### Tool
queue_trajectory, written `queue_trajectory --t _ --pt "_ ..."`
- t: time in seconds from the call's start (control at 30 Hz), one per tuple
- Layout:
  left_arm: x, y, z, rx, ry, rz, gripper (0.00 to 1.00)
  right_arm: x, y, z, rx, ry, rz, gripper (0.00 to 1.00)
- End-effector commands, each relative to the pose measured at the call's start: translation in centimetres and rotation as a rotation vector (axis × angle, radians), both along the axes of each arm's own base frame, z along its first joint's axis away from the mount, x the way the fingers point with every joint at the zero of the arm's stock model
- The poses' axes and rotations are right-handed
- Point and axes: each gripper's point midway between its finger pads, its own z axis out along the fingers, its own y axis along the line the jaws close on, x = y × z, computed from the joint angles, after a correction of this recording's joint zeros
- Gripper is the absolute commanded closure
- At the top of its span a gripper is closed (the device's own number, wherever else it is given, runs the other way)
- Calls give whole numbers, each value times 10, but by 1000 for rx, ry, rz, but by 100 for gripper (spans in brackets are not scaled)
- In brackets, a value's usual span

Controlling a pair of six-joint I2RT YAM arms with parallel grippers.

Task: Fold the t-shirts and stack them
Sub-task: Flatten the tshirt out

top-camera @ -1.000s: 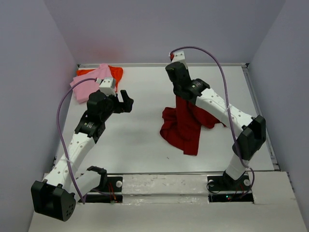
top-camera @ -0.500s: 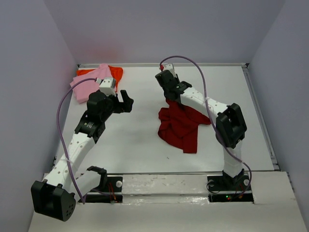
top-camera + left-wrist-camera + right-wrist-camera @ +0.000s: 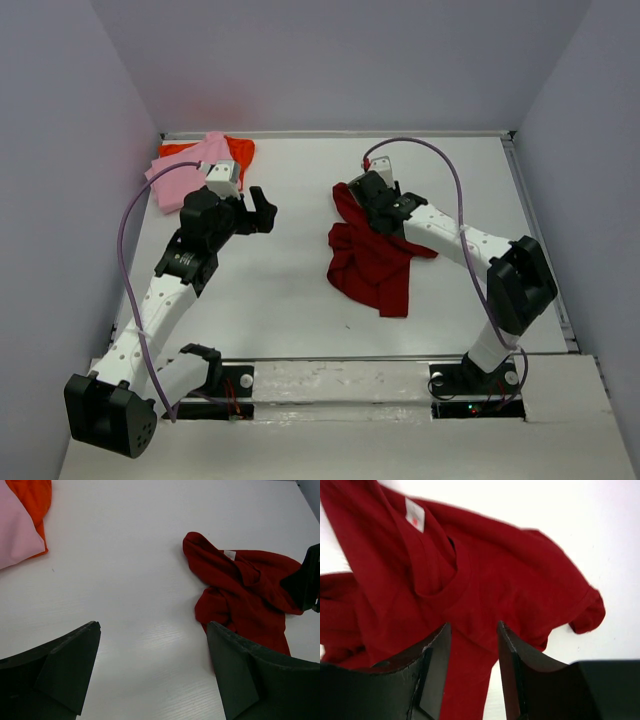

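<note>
The red shirt (image 3: 378,268) lies crumpled in a loose heap on the table (image 3: 290,300), a little right of the middle, unfolded, with one lobe reaching toward the far left and a longer flap trailing toward the near edge. The right gripper (image 3: 472,635) hangs low over the far part of that heap. Its fingers (image 3: 434,665) are parted with a clear gap, and red cloth shows through the gap beneath them rather than pinched between them. From the right wrist the shirt's collar (image 3: 440,575) is open upward with a white tag (image 3: 414,514) inside it, and a sleeve (image 3: 587,612) sticks out to the right onto bare tabletop. The left gripper (image 3: 152,630) hovers above bare table to the left of the red shirt, well apart from it. Its jaws are spread wide and hold nothing. In the far left corner the pink shirt (image 3: 185,180) rests on top of the orange shirt (image 3: 240,152), whose edge shows past it on the right and far side. Both sit just beyond the left arm's wrist and are touched by neither gripper. The pink one looks roughly folded, but its edges are not square to the orange one beneath.
</note>
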Motion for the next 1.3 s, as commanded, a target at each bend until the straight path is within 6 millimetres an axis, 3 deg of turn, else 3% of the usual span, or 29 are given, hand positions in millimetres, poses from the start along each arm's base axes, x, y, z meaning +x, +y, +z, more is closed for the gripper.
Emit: queue_trajectory --t 0.0,0.27,0.67,0.77,0.8,0.83,0.9,1.07,1.27 --pt "2 -5 15 -11 -42 -22 4 -14 -7 -17 35 21 -47 53" --pt "2 -5 14 -10 -40 -22 4 -26 -18 -59 9 74 -94 54" --pt "1 -5 14 -9 -41 -23 3 -17 -22 -87 -59 95 -127 57" --pt "1 -5 15 -11 -43 -25 3 -14 -28 -91 -75 96 -143 70" --pt "0 -5 15 -12 -44 -26 3 -13 -33 -93 -77 96 -155 86" --pt "0 -5 16 -12 -46 -26 3 -12 -33 -92 -78 93 -157 94" --pt "0 -5 15 -13 -46 -26 4 -11 -38 -91 -80 88 -167 100" --pt "0 -5 16 -14 -49 -26 3 -7 -41 -73 -90 48 -167 100" --pt "-1 -5 16 -15 -48 -27 3 3 -57 -24 -173 -74 -204 100"
